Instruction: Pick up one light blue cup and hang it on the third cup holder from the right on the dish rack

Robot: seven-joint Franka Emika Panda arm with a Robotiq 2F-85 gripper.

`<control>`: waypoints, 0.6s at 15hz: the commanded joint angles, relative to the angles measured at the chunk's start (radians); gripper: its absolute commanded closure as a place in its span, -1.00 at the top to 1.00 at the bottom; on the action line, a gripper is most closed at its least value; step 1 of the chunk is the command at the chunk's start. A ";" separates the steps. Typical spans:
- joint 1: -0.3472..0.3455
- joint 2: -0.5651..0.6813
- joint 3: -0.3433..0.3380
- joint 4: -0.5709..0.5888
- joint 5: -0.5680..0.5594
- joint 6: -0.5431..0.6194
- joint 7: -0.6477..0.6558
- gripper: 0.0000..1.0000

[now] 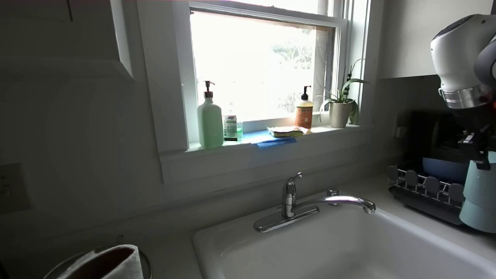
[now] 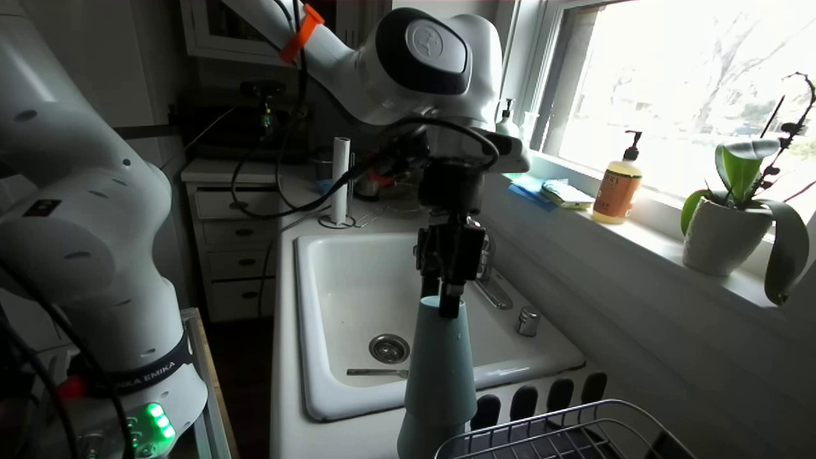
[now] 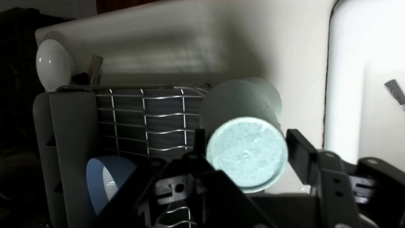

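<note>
The light blue cup (image 2: pixel 441 357) stands upside down on top of another pale blue cup (image 2: pixel 426 441), also seen in the wrist view (image 3: pixel 248 155) and in an exterior view (image 1: pixel 480 186). My gripper (image 2: pixel 440 305) comes from above, with one finger on each side of the cup's base. In the wrist view the fingers (image 3: pixel 244 139) lie against both edges of the base, so it looks shut on the cup. I cannot tell whether the cup is lifted. The dish rack (image 3: pixel 146 123) is right beside the cups. Several dark oval cup holders (image 2: pixel 523 402) line its sink-side edge.
A blue bowl (image 3: pixel 110 177) sits in the rack. The white sink (image 2: pixel 354 299) and chrome faucet (image 1: pixel 329 199) lie beside the cups. A white rounded object (image 3: pixel 52 65) is beyond the rack. Soap bottles (image 1: pixel 210 122) and a potted plant (image 1: pixel 339 114) stand on the windowsill.
</note>
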 commanded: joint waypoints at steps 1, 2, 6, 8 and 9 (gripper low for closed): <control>0.003 -0.034 0.007 0.030 -0.032 -0.053 -0.009 -0.22; 0.005 -0.042 0.008 0.034 -0.032 -0.059 -0.010 -0.22; 0.007 -0.017 0.009 0.064 -0.027 -0.081 -0.013 -0.22; 0.011 -0.010 0.007 0.064 -0.022 -0.081 -0.017 -0.22; 0.013 -0.005 0.005 0.065 -0.020 -0.079 -0.020 -0.22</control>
